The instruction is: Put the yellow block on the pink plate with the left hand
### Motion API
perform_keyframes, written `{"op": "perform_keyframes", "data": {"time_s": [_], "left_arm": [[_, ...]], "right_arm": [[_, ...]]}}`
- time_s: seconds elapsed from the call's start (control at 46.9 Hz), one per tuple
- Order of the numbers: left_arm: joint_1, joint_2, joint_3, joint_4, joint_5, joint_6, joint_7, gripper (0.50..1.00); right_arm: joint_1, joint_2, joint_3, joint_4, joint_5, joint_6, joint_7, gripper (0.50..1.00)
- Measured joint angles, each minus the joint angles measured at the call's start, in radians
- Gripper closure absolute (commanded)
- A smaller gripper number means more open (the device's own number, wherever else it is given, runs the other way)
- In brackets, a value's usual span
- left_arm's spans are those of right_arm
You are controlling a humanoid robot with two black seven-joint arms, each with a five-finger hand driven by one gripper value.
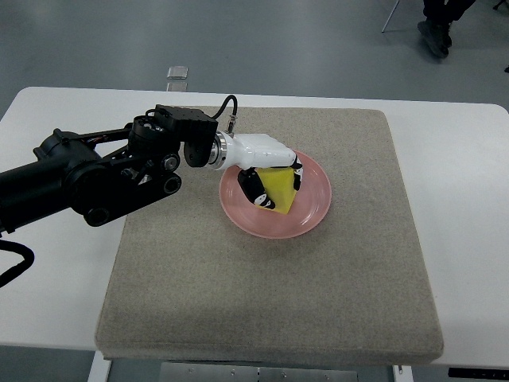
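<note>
Block (277, 190) rests on the plate (314, 208), with the left hand's (266, 167) fingers (254, 189) open around it. It looks light and rigid (likely foam or plastic), smooth-sided. Flat faces are best pinched; edges would slip.

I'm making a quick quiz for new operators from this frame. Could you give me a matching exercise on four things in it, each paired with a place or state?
Things:
1. yellow block
2. pink plate
3. left hand
4. beige mat

Places or states:
A. lies on the white table, under the plate
B. resting on the plate, between the open fingers
C. sits on the mat, right of the black arm
D. open around the block

Pairs: 1-B, 2-C, 3-D, 4-A
</note>
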Motion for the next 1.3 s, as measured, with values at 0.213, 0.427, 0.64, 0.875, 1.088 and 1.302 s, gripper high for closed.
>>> {"op": "perform_keyframes", "data": {"time_s": [0.213, 0.427, 0.64, 0.875, 1.088, 1.302], "left_arm": [[0.000, 0.013, -0.015, 0.002, -0.025, 0.003, 0.000, 0.506], [-0.004, 0.030, -0.066, 0.012, -0.167, 0.003, 0.000, 0.506], [-0.005, 0.018, -0.154, 0.175, -0.423, 0.005, 0.000, 0.506], [-0.013, 0.024, -0.174, 0.227, -0.755, 0.005, 0.000, 0.506], [0.006, 0.057, -0.234, 0.277, -0.992, 0.003, 0.000, 0.506], [0.015, 0.102, -0.238, 0.319, -1.314, -0.007, 0.002, 0.506]], "right_arm": [[0.000, 0.000, 0.000, 0.000, 0.000, 0.000, 0.000, 0.576], [0.000, 0.000, 0.000, 0.000, 0.000, 0.000, 0.000, 0.576], [0.000, 0.000, 0.000, 0.000, 0.000, 0.000, 0.000, 0.576], [0.000, 0.000, 0.000, 0.000, 0.000, 0.000, 0.000, 0.576], [0.000, 0.000, 0.000, 0.000, 0.000, 0.000, 0.000, 0.576], [0.000, 0.000, 0.000, 0.000, 0.000, 0.000, 0.000, 0.576]]}}
